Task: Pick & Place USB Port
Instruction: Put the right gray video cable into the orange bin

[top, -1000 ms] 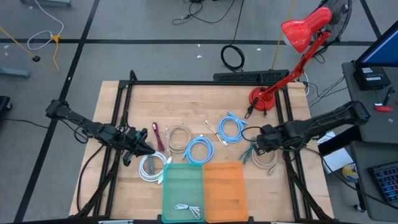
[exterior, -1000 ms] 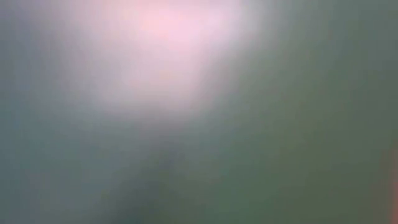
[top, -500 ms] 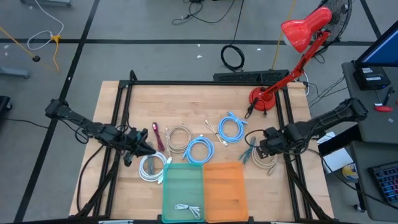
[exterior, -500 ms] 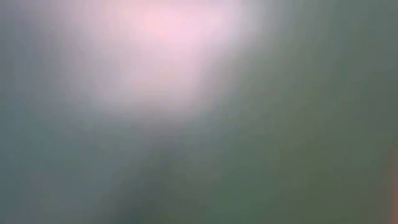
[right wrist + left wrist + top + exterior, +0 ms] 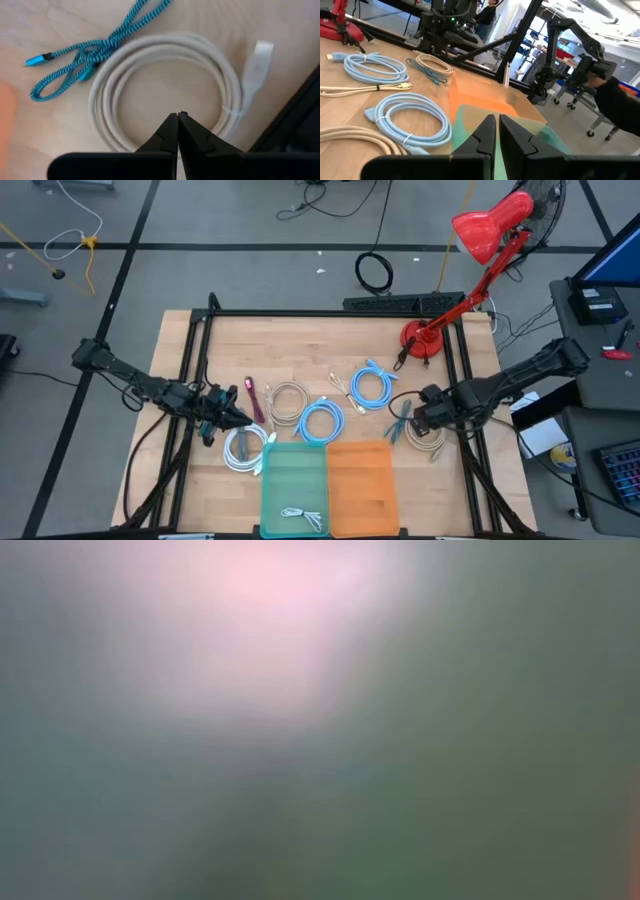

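Several coiled USB cables lie flat on the wooden table. My left gripper point(image 5: 238, 420) point(image 5: 497, 125) is shut and hovers at the far edge of a white coil point(image 5: 245, 450). My right gripper point(image 5: 410, 420) point(image 5: 178, 120) is shut, points down and hangs over a beige coil point(image 5: 428, 436) point(image 5: 165, 90), whose plug point(image 5: 261, 52) lies beside the ring. A teal braided cable point(image 5: 399, 420) point(image 5: 95, 50) lies against that coil. Two light blue coils point(image 5: 322, 422) point(image 5: 372, 385) lie mid-table. The low view shows only blur.
A green tray point(image 5: 272, 480) holding a small white cable point(image 5: 302, 515) and an orange tray point(image 5: 388, 480) sit at the near edge. Another beige coil point(image 5: 288, 402) and a dark red cable point(image 5: 254, 396) lie near the left gripper. A red desk lamp point(image 5: 428, 340) stands far right.
My right gripper has shifted a little toward the table's near edge, staying shut over the beige coil. The cables have not moved.
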